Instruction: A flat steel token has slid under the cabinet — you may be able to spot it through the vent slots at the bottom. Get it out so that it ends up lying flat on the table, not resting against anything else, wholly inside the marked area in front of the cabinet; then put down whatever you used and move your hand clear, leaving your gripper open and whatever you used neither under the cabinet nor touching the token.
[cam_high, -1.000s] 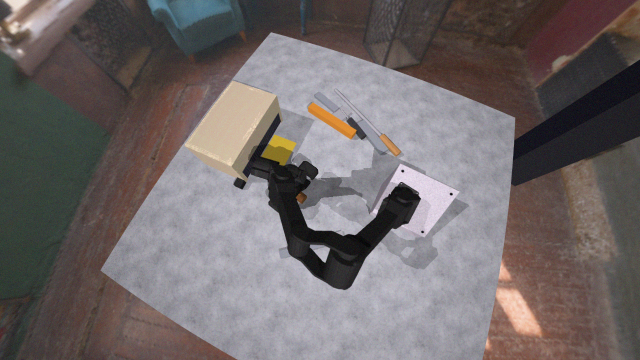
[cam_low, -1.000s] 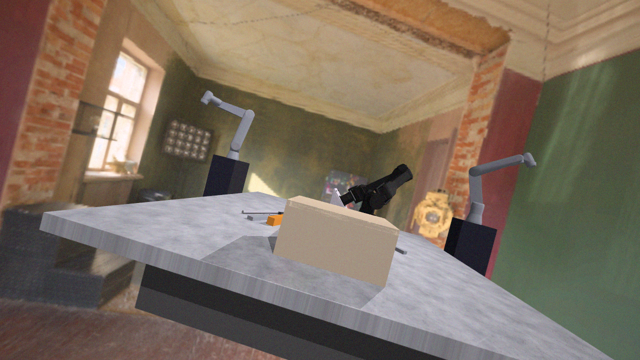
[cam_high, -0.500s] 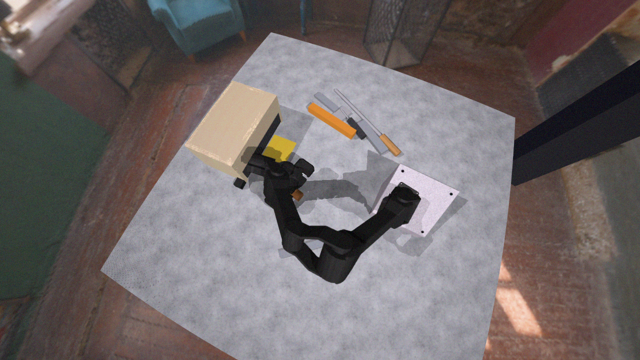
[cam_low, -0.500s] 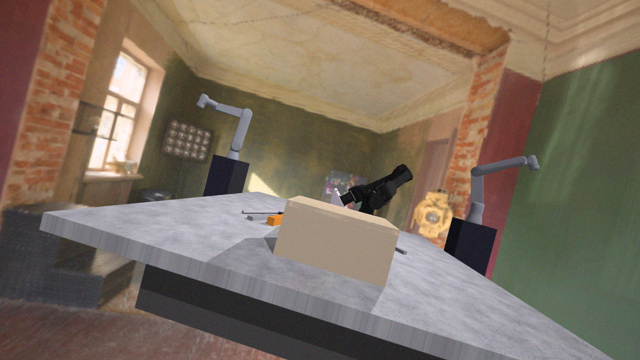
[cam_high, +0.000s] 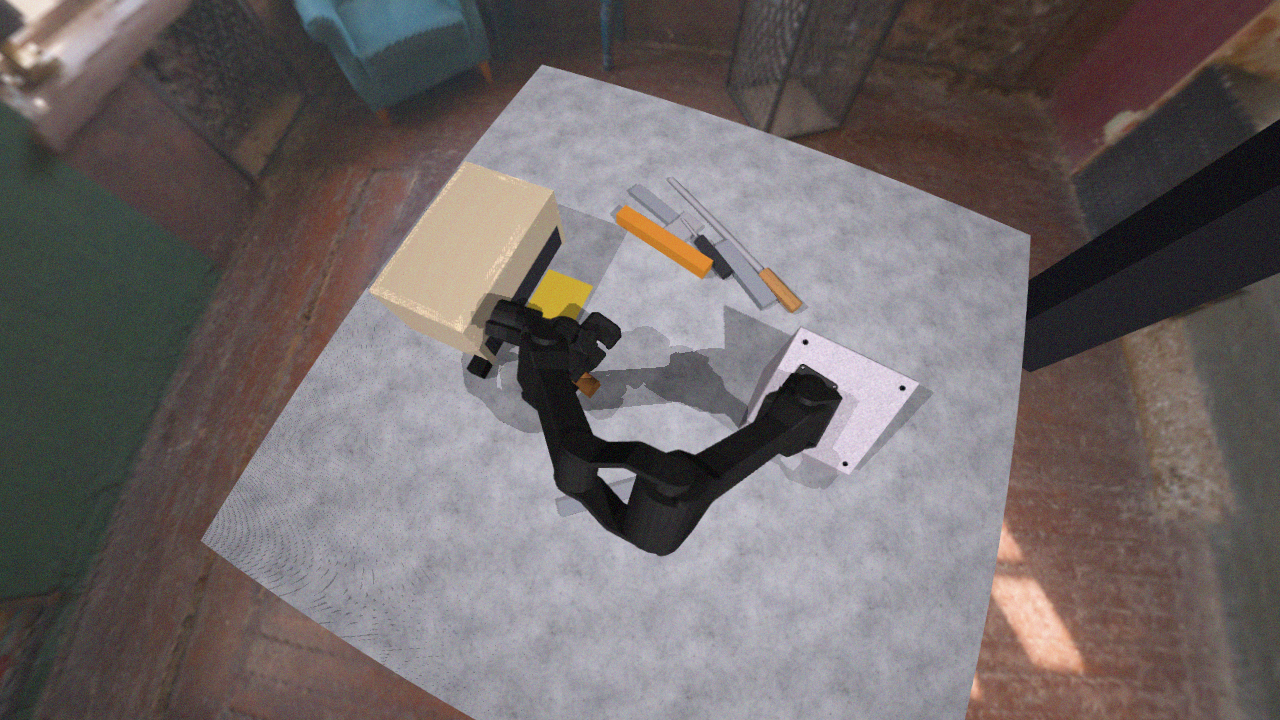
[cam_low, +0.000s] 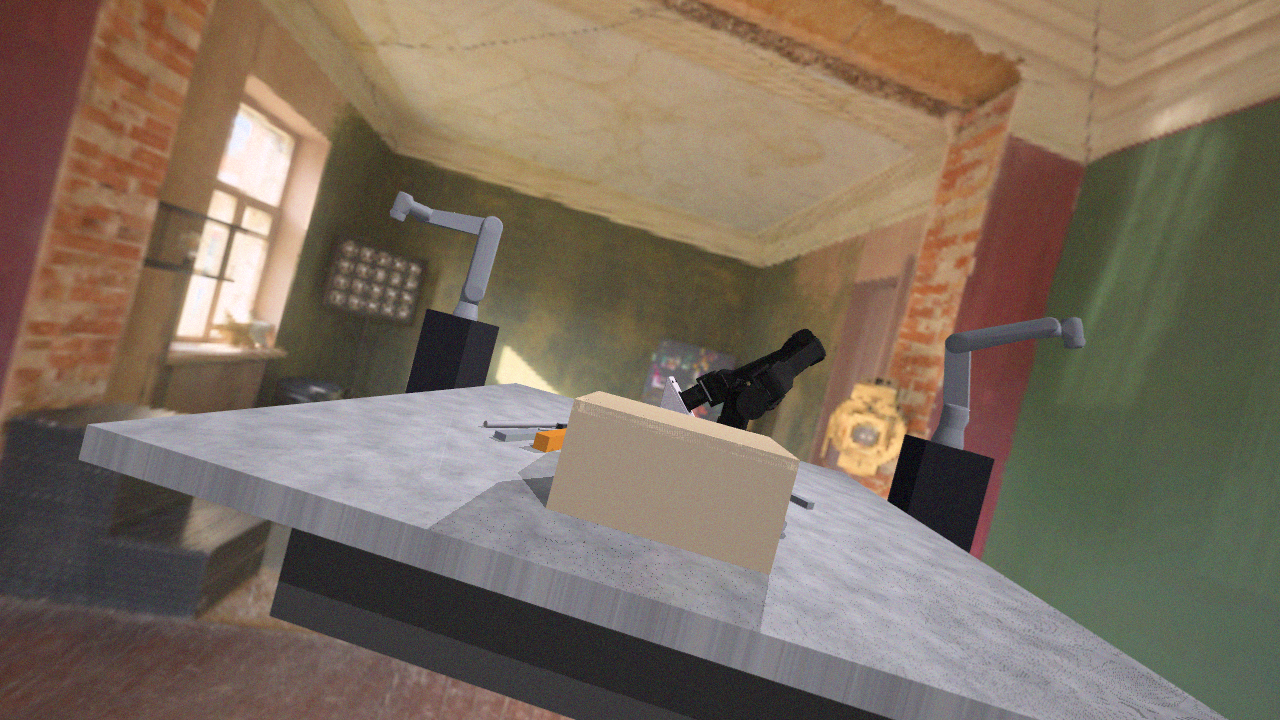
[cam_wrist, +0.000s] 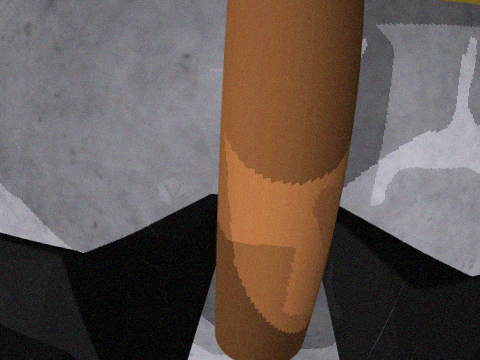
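Cabinet (cam_high: 465, 250) faces the jaws clamped on an orange-brown handle (cam_wrist: 287, 160).

cabinet (cam_high: 465, 246): beige box on table | marked area (cam_high: 562, 292): yellow patch before it | tool handle (cam_wrist: 288, 140): orange cylinder, clamped in gripper (cam_wrist: 267, 340)

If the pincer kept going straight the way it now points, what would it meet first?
Most likely the tabletop: the pincer, shut on a brown handle, points down at it in front of the cabinet. Depth is unclear; the tool's hidden far end would arrive first.
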